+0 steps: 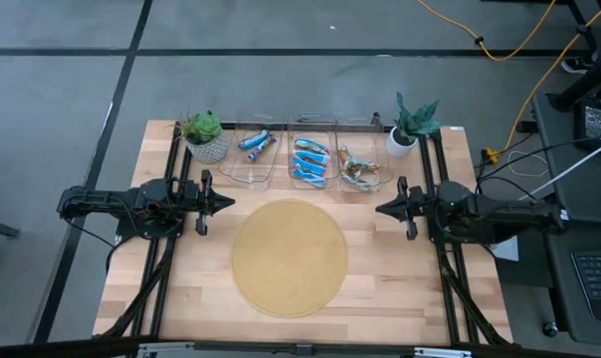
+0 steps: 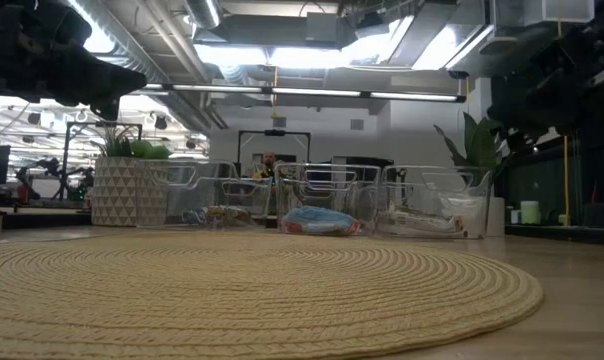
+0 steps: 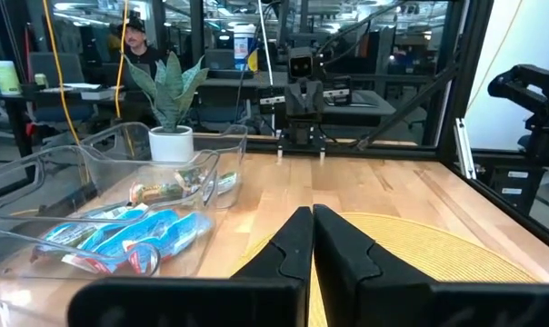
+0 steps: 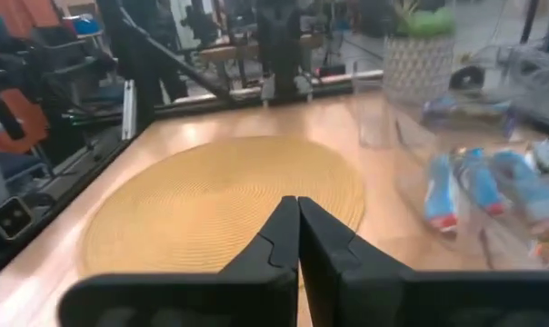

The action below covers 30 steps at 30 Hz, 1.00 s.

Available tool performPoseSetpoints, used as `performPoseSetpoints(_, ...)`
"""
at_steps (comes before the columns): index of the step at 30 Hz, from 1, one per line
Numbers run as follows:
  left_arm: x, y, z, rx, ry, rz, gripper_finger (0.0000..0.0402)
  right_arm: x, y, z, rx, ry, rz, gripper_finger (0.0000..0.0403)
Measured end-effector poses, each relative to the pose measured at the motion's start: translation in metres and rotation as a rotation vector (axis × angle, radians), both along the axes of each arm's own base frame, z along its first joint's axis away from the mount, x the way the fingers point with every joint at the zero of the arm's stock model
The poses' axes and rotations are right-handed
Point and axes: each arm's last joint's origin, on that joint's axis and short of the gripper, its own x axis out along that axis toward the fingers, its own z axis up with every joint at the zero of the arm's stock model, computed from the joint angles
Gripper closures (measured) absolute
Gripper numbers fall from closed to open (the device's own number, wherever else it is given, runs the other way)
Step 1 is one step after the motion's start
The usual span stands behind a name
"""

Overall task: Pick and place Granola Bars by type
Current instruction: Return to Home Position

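Left tool point(image 3: 311, 214), right tool point(image 4: 298, 203) both closed

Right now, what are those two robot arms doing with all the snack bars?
Neither arm is holding anything. The left pincer and the right pincer are both shut and empty, one at each side of the table. The granola bars already sit in the clear bins at the back: blue bars in the left bin and middle bin, greenish-brown bars in the right bin. No bars lie on the round mat.
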Motion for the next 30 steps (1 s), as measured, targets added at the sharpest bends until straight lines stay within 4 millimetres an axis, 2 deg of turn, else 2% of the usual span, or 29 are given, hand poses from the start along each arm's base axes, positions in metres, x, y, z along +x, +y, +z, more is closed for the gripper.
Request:
performPoseSetpoints(3, 0.000, 0.000, 0.000, 0.001, 0.000, 0.000, 0.0392, 0.001, 0.001, 0.002, 0.010, -0.021, 0.020, 0.0396)
performPoseSetpoints(10, 0.000, 0.000, 0.000, 0.001, 0.000, 0.000, 0.0394, -0.001, 0.004, 0.026, -0.113, -0.283, 0.082, 0.0397)
performPoseSetpoints(18, 0.000, 0.000, 0.000, 0.000, 0.000, -0.001, 0.0397, -0.012, 0.006, 0.031, -0.177, -0.363, 0.107, 0.0400)
performPoseSetpoints(20, 0.000, 0.000, 0.000, 0.000, 0.000, -0.002, 0.0395, -0.012, 0.006, 0.031, -0.178, -0.355, 0.111, 0.0400)
performPoseSetpoints(25, 0.000, 0.000, 0.000, 0.000, -0.003, -0.001, 0.0395, -0.009, 0.005, 0.014, -0.119, -0.183, 0.103, 0.0399)
performPoseSetpoints(30, 0.000, 0.000, 0.000, 0.000, 0.000, 0.000, 0.0397, -0.010, 0.005, 0.018, -0.036, -0.213, 0.109, 0.0384)
